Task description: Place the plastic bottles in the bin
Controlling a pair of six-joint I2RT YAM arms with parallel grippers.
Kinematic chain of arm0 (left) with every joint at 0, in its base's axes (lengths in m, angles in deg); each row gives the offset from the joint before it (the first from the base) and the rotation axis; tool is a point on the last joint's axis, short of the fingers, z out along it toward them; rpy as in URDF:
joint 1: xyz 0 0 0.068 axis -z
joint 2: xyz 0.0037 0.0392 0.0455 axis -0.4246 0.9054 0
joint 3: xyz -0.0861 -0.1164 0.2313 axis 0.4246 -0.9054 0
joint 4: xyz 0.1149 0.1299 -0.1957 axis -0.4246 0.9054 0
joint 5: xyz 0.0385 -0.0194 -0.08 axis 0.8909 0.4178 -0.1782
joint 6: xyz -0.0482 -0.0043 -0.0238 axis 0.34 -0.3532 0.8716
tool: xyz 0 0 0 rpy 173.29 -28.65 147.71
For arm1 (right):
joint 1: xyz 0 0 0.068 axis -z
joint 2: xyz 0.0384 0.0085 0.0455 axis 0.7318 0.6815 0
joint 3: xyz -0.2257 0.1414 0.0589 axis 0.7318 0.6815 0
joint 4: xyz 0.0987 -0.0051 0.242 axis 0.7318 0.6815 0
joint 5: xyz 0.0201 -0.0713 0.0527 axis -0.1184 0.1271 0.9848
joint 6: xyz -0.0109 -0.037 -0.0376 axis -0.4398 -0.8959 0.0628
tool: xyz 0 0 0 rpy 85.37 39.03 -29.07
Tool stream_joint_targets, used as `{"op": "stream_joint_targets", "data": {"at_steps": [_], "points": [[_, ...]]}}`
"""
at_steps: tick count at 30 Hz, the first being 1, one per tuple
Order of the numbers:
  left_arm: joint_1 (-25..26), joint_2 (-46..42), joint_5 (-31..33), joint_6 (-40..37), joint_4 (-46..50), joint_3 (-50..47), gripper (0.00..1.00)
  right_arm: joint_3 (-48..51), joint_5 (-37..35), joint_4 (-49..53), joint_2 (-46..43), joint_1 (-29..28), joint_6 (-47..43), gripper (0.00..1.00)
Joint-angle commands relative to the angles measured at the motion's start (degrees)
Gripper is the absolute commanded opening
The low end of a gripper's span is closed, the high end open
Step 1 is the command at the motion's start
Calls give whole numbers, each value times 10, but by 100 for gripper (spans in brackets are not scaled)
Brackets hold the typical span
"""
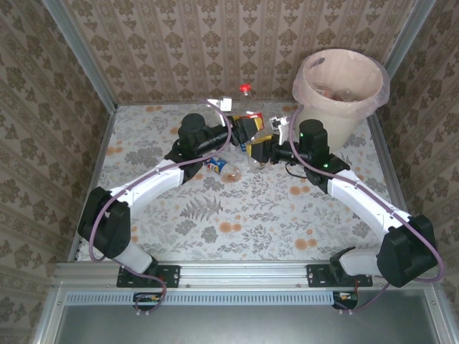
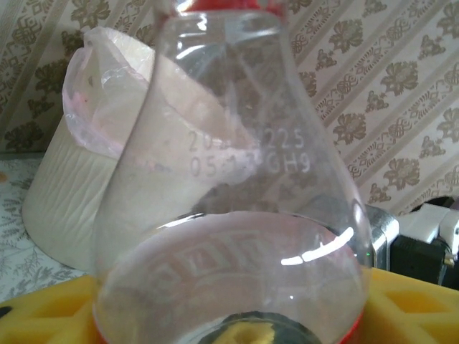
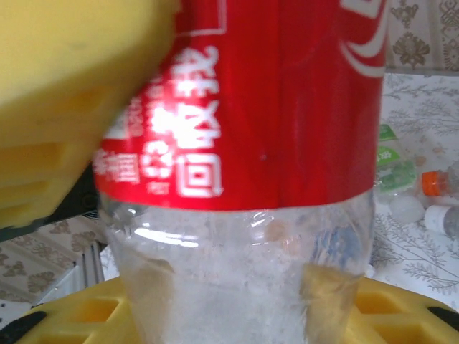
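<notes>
table (image 1: 215, 215): flower-printed, with my two arms reaching in from 7 and 5 o'clock to meet near its middle.
blue-labelled bottle (image 1: 222, 168): lies on its side on the table at 7 o'clock of my left claw, near it.
red-capped bottle (image 1: 245, 89): is the one at my claws, its cap rising just above the left claw.
left claw (image 1: 246, 129): opening around a clear bottle (image 2: 237, 179). My yellow pads (image 2: 43, 315) are on both sides of it. Its red cap (image 2: 229, 3) points up at the top of my wrist view, and a printed date code shows on its shoulder.
right claw (image 1: 259, 152): just beside my left claw, at its 5 o'clock. It grips a red-labelled bottle (image 3: 272, 107) by the clear part below the label, between its yellow pads (image 3: 401, 308). Both claws are on one and the same bottle.
yellow block (image 3: 72, 93): blurred, at 10 o'clock in my right wrist view, in front of the label's corner.
green-labelled bottles (image 3: 391, 154): on the table at 3 o'clock of the red-labelled bottle, with an orange-capped bottle (image 3: 434, 183) just beside them.
bin (image 1: 351, 118): a cream bucket at 1 o'clock of the table, near my right claw. A pinkish bag (image 1: 305, 86) folds over its rim, and a few binned bottles (image 1: 337, 92) lie inside.
</notes>
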Motion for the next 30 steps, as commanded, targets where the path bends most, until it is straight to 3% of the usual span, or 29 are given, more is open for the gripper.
{"op": "stream_joint_targets", "data": {"at_steps": [1,3,6,18,30], "points": [[-3,-5,-11,7,-2,6,80,-19,-55,28,-16,0,-25,46],[-6,-13,-12,6,-2,1,92,-26,-71,46,-15,5,-31,45],[-10,-30,-9,1,0,-11,100,-39,-95,75,-16,17,-45,43],[-17,-109,88,-42,49,-85,100,-133,-186,141,-18,136,-62,41],[-23,-158,264,-28,134,-175,100,-278,-253,176,68,229,-55,41]]}}
